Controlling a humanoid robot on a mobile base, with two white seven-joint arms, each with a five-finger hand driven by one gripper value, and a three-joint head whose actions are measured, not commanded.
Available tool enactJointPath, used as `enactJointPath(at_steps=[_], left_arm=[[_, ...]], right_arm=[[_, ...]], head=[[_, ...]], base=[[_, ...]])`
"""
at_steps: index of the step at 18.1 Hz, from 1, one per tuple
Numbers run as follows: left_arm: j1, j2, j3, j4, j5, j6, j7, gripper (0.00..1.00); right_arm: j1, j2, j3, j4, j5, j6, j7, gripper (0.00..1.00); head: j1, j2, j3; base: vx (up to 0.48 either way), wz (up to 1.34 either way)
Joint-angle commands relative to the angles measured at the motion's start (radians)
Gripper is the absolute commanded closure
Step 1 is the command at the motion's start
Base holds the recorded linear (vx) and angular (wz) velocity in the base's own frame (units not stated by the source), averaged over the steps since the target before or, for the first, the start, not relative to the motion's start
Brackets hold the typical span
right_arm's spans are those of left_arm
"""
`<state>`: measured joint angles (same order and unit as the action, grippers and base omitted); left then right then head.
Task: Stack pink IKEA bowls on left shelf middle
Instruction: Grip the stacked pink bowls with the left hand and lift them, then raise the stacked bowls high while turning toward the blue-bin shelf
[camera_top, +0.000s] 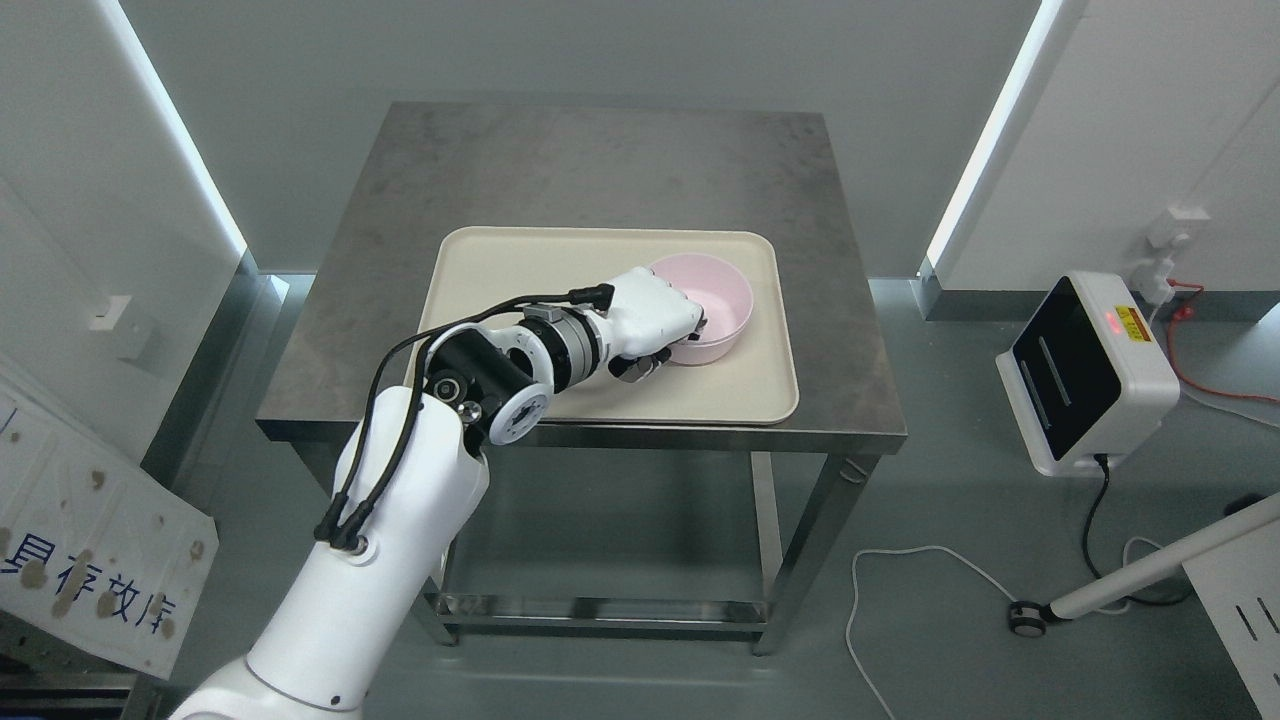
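Note:
A pink bowl (712, 301) sits upright on the right part of a cream tray (520, 270) on a steel table (560, 170). My left hand (662, 330) reaches in from the lower left and is at the bowl's left rim. Its fingers curl over and under that rim, gripping the bowl. The hand covers the bowl's near-left edge. Only this one bowl shows. No shelf is in view.
A white box device with a black face and red light (1085, 370) stands on the floor at right, with cables (930, 570) beside it. A white wheeled leg (1130, 580) lies at lower right. A printed board (90, 540) leans at lower left.

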<state>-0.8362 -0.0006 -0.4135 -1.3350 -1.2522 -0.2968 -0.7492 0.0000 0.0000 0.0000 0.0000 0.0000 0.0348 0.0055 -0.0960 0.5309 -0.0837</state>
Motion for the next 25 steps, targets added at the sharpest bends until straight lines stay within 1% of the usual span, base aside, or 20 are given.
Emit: enactJointPath(at_steps=[1, 4, 6, 9, 10, 15, 18, 20, 23, 25], left_arm=[[-0.084, 0.018, -0.007, 0.048, -0.023, 0.005, -0.055, 1.00], [-0.170, 0.018, 0.030, 0.048, -0.024, 0.033, -0.107, 1.00], [-0.204, 0.018, 0.070, 0.050, -0.020, 0.045, -0.123, 1.00], [-0.212, 0.018, 0.133, 0.066, 0.005, 0.045, -0.134, 1.00], [-0.207, 0.018, 0.172, 0.066, 0.020, 0.048, -0.134, 1.00], [-0.153, 0.018, 0.353, 0.034, 0.094, 0.053, -0.111, 1.00], [-0.072, 0.018, 0.458, -0.033, 0.115, 0.038, -0.117, 1.00], [-0.017, 0.018, 0.501, -0.050, 0.122, 0.036, -0.110, 1.00], [0.035, 0.022, 0.610, -0.078, 0.122, 0.035, -0.101, 1.00], [0.087, 0.018, 0.672, -0.146, 0.138, 0.010, -0.099, 1.00]], right_arm=[[0.002, -0.017, -0.011, -0.034, 0.000, 0.000, 0.001, 0.00], [0.002, -0.017, -0.011, -0.034, 0.000, 0.000, 0.001, 0.00], [0.002, -0.017, -0.011, -0.034, 0.000, 0.000, 0.001, 0.00], [0.002, -0.017, -0.011, -0.034, 0.000, 0.000, 0.001, 0.00], [0.002, -0.017, -0.011, -0.034, 0.000, 0.000, 0.001, 0.00], [0.002, -0.017, -0.011, -0.034, 0.000, 0.000, 0.001, 0.00], [0.002, -0.017, -0.011, -0.034, 0.000, 0.000, 0.001, 0.00], [0.002, -0.017, -0.011, -0.034, 0.000, 0.000, 0.001, 0.00], [0.002, -0.017, -0.011, -0.034, 0.000, 0.000, 0.001, 0.00], [0.002, -0.017, -0.011, -0.034, 0.000, 0.000, 0.001, 0.00]], head=[[0.0000, 0.000, 0.000], [0.0000, 0.000, 0.000], [0.0000, 0.000, 0.000], [0.0000, 0.000, 0.000], [0.0000, 0.000, 0.000], [0.0000, 0.000, 0.000], [0.0000, 0.000, 0.000], [0.0000, 0.000, 0.000], [0.0000, 0.000, 0.000], [0.0000, 0.000, 0.000]], base=[[0.000, 0.00], [0.000, 0.00], [0.000, 0.00], [0.000, 0.02], [0.000, 0.00], [0.000, 0.00], [0.000, 0.00], [0.000, 0.00], [-0.009, 0.00], [-0.055, 0.00]])
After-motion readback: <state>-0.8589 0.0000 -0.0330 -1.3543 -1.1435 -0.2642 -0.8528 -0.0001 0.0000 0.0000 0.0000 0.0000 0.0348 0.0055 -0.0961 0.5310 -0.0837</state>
